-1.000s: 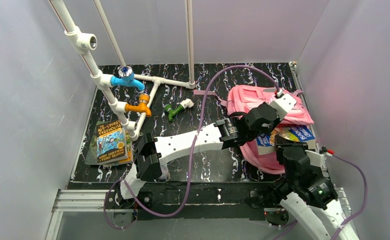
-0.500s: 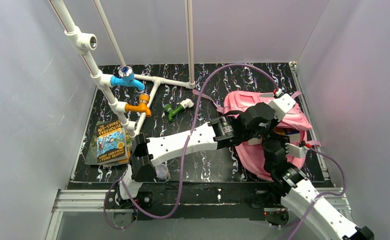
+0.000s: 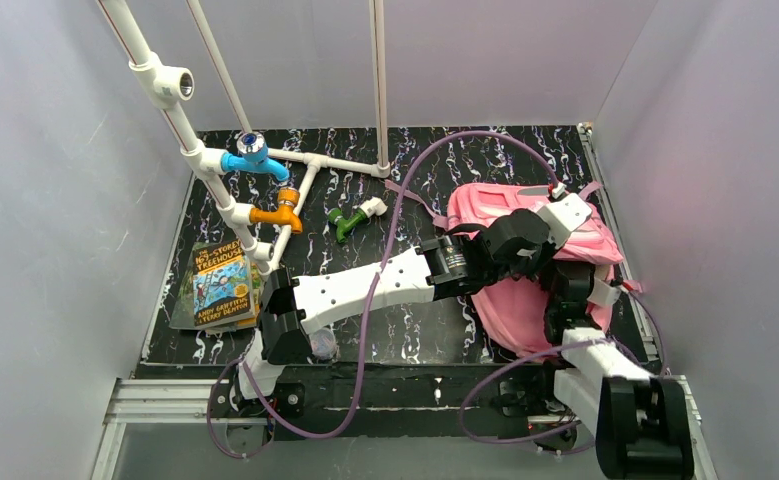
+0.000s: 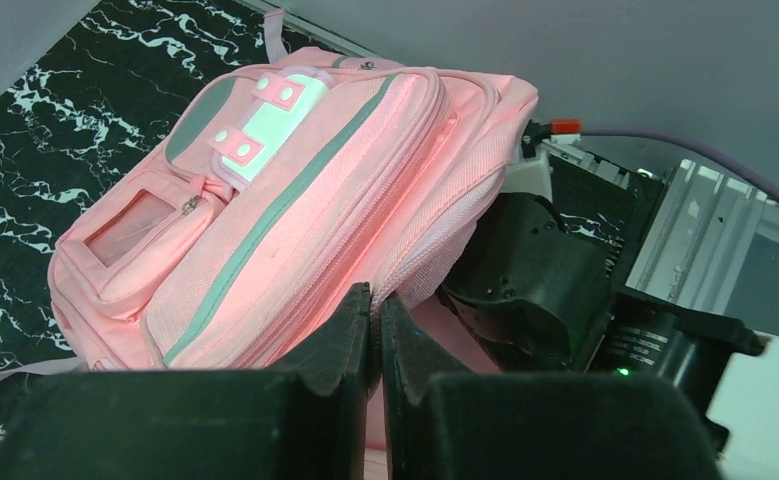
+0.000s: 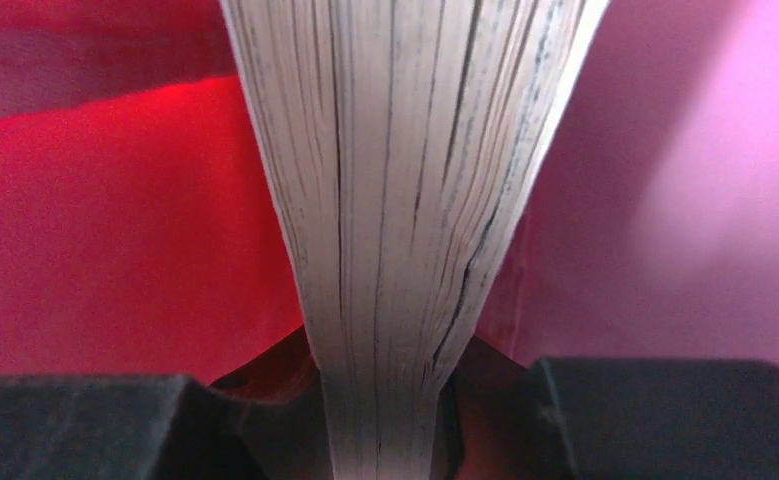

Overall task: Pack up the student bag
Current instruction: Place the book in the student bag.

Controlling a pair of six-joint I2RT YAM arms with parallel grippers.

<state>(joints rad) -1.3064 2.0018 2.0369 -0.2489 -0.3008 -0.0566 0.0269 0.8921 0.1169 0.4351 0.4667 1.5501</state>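
The right claw (image 5: 385, 440) is part open and clamped on a book (image 5: 405, 180). Its black fingers (image 5: 85, 420) press the book's two faces, and the page edges fan out ahead of it. Pink and red fabric fills the wrist view on both sides of the book, so claw and book are inside the bag (image 4: 295, 200). The fabric lies close on the claw's left, with a little more room on its right.

The left claw (image 4: 376, 292) is closed, its fingers pressed flat together. Its tips sit at the bag's open lip, just above the right arm's black wrist. It is pinching a fold of that lip, and pink fabric shows between the fingers.

The bag lies under and ahead of the left claw, front pockets up, on the black table (image 3: 415, 330). To the claws' right, the side wall (image 3: 705, 200) stands near the bag. The table's near edge lies well behind the right claw. To the claws' left, open tabletop runs to a pipe rack (image 3: 265, 160) and a stack of books (image 3: 220, 285), both well apart from them.
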